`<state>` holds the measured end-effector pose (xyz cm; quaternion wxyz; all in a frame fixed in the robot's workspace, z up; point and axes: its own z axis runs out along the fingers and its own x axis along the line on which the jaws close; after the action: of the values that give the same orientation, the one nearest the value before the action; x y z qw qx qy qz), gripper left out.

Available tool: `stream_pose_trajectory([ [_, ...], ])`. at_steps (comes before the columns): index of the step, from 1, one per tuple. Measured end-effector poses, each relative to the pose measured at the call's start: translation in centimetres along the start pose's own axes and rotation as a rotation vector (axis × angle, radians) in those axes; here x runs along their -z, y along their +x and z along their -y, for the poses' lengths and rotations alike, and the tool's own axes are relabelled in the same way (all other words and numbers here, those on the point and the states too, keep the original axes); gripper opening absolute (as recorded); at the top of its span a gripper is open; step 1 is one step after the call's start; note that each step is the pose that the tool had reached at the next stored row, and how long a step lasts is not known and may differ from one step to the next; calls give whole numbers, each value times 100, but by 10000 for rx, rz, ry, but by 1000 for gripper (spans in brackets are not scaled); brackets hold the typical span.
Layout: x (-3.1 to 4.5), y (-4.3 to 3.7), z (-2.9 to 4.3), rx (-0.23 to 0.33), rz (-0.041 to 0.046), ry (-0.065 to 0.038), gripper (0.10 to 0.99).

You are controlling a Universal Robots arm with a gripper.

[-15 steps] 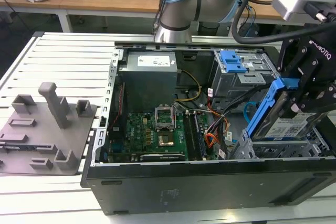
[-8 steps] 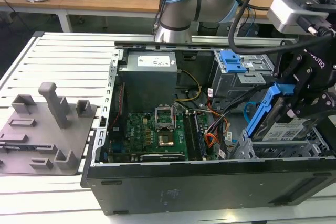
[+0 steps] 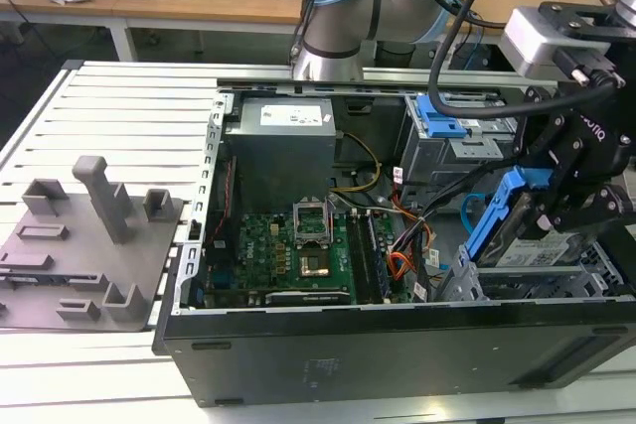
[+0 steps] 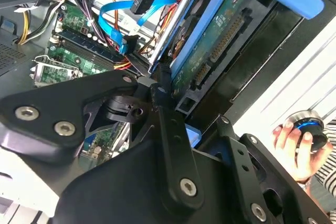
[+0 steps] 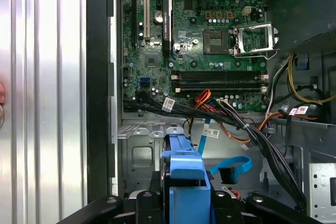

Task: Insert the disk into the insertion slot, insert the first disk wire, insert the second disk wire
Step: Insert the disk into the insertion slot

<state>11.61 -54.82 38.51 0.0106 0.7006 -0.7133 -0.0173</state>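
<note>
Disk is gripped tight by the gripper and is tilted, its low edge at the insertion slot, by the edge of the case on the exterior view's right. Wires are crowded just beside it.

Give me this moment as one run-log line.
gripper: shut on the disk | disk: tilted over the insertion slot, not seated | second disk wire: plug end free

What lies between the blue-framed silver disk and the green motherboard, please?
In the first wrist view, a black cable bundle and the grey sheet-metal insertion slot lie between the disk and the motherboard.
</note>
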Motion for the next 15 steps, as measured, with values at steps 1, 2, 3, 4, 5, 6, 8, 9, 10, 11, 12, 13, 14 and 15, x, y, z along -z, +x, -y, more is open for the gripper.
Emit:
stream_pose_trajectory([
  [1,-1,0,0,0,1,0,361],
  [2,-1,0,0,0,1,0,373],
  [3,-1,0,0,0,1,0,435],
  [4,-1,0,0,0,-1,0,435],
  [5,-2,0,-1,-1,2,0,435],
  [6,-2,0,0,0,2,0,435],
  [8,-2,0,0,-1,0,0,420],
  [9,-2,0,0,0,0,0,357],
  [10,-2,0,0,0,0,0,294],
  [11,-3,0,0,0,1,0,173],
  [12,-3,0,0,0,1,0,114],
  [13,-3,0,0,0,1,0,106],
  [14,-3,0,0,0,1,0,106],
  [15,-3,0,0,0,0,0,106],
])
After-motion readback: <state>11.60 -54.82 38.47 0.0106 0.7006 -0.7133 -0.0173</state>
